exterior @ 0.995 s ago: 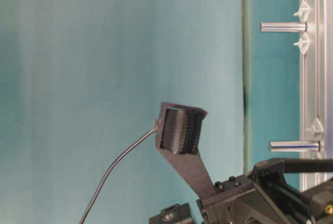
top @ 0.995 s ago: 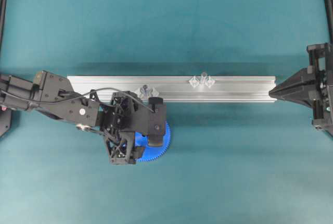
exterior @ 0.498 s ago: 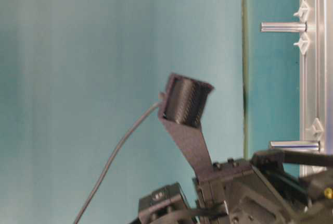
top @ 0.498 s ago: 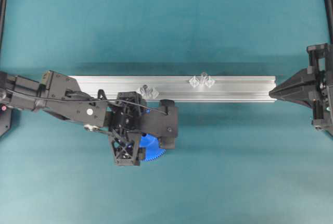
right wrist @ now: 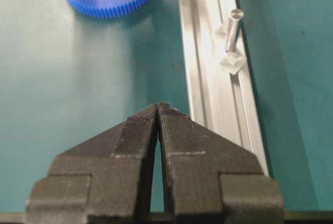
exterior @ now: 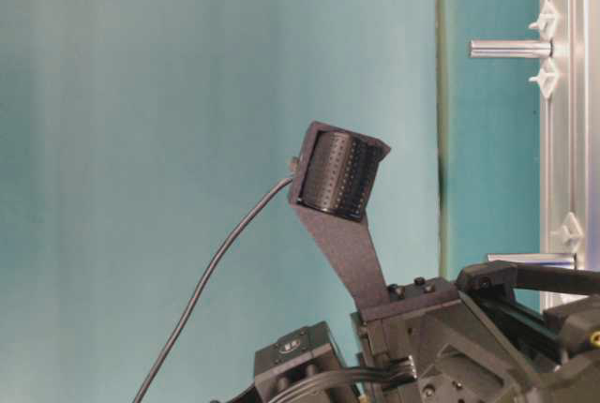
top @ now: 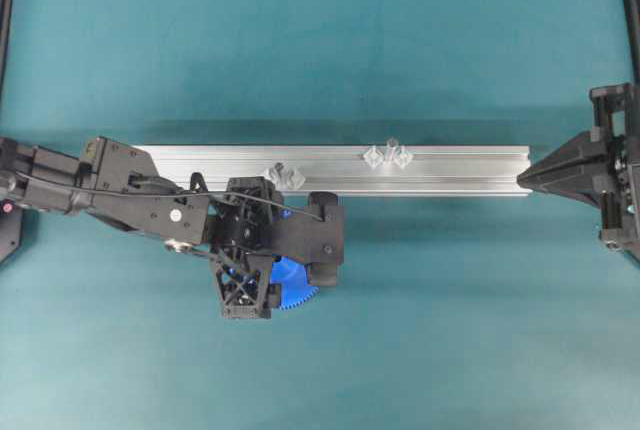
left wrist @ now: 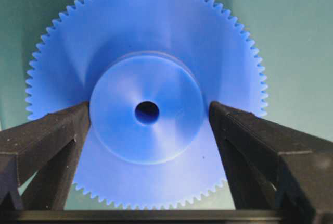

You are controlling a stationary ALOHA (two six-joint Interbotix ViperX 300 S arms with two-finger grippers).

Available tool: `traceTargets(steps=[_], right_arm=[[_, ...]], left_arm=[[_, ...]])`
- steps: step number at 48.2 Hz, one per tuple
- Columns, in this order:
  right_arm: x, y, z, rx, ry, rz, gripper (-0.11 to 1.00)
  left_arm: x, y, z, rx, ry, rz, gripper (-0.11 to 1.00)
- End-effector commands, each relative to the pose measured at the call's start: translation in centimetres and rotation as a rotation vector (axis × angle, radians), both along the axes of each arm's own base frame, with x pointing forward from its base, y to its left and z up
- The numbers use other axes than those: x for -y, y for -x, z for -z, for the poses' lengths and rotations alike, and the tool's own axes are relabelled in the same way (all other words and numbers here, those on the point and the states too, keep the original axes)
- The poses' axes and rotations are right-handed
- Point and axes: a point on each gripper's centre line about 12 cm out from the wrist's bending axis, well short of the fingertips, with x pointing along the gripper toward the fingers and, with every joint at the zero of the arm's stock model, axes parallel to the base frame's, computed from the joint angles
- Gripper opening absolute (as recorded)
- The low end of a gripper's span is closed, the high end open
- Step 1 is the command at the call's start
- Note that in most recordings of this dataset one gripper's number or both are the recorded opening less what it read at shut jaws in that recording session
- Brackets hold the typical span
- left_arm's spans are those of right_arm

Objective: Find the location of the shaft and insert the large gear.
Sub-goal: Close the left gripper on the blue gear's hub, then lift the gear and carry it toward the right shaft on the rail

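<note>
Plainly unlabelled large gear [left wrist: 146, 112], left pincer [left wrist: 148, 125] astride

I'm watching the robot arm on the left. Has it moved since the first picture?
Yes. In the overhead view the left gripper has slid right along the silver rail, now covering more of the large gear. Its jaws stand open.

The open jaws of the left gripper [left wrist: 148, 125] stand on both sides of the raised hub of the bright blue toothed plastic gear [left wrist: 145, 114]. The long silver aluminium rail [top: 440, 170] lies across the teal tabletop [top: 320, 40], with two thin grey metal pins [exterior: 511, 48] standing on it. Far and near of the rail, the tabletop is otherwise bare.
</note>
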Motion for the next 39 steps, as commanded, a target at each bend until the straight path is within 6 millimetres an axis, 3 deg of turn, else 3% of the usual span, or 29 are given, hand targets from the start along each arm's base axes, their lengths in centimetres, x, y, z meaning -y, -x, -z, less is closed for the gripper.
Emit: traceTargets(steps=[1, 23, 35, 39], right_arm=[[0.04, -0.27, -0.46, 0.015, -0.008, 0.007, 0.10], [0.04, -0.27, -0.46, 0.015, -0.008, 0.007, 0.10], [0.03, -0.22, -0.33, 0.011, -0.008, 0.007, 0.10], [0.03, -0.22, -0.33, 0.011, -0.008, 0.007, 0.10]], left_arm=[[0.10, -0.29, -0.75, 0.024, 0.003, 0.001, 0.93], [0.10, -0.30, -0.43, 0.016, 0.006, -0.007, 0.91], [0.10, -0.30, -0.37, 0.015, 0.005, -0.006, 0.74], [0.10, -0.30, -0.37, 0.015, 0.004, -0.003, 0.73]])
